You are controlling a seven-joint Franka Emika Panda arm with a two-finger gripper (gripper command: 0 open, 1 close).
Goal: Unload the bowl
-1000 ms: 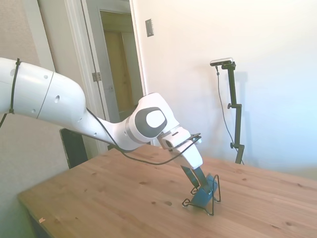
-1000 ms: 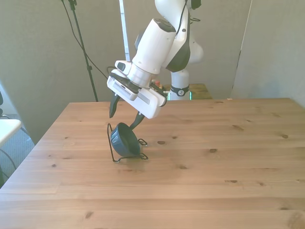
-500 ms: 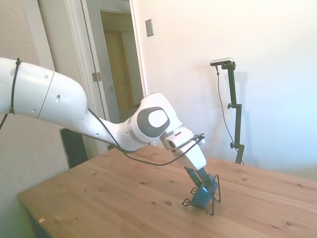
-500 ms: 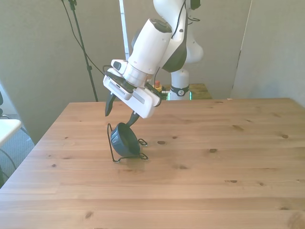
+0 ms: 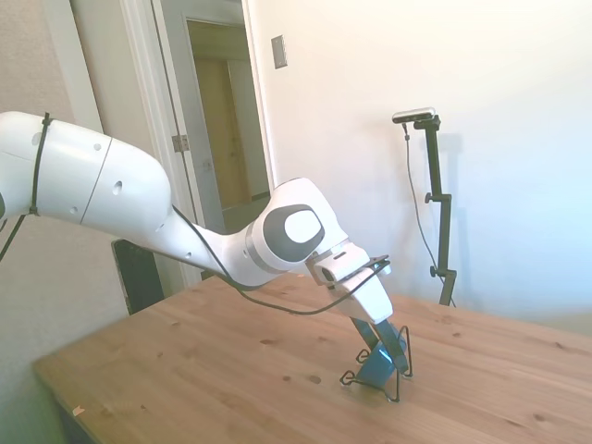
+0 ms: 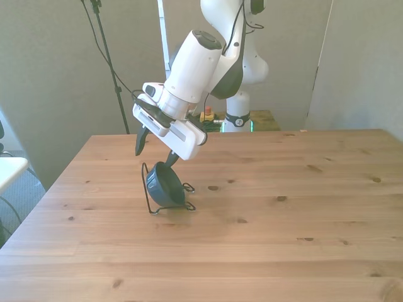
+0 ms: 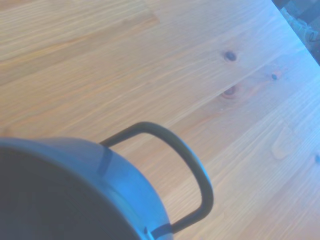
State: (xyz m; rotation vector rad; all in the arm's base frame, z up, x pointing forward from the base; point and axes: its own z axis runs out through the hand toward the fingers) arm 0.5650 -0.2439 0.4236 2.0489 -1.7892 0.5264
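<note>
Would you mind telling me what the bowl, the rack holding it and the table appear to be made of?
The bowl looks like glazed ceramic, though glossy plastic is possible: its teal-blue surface is smooth and shiny. The rack appears to be thin bent metal wire with a dark coating. The table is light wood, probably pine, with visible grain, knots and plank seams.

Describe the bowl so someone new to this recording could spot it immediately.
On the wooden table, toward the front view's left, a thin black wire rack stands. The bowl sits tipped on edge in it: small, round, glossy blue, the only solid thing there.
</note>
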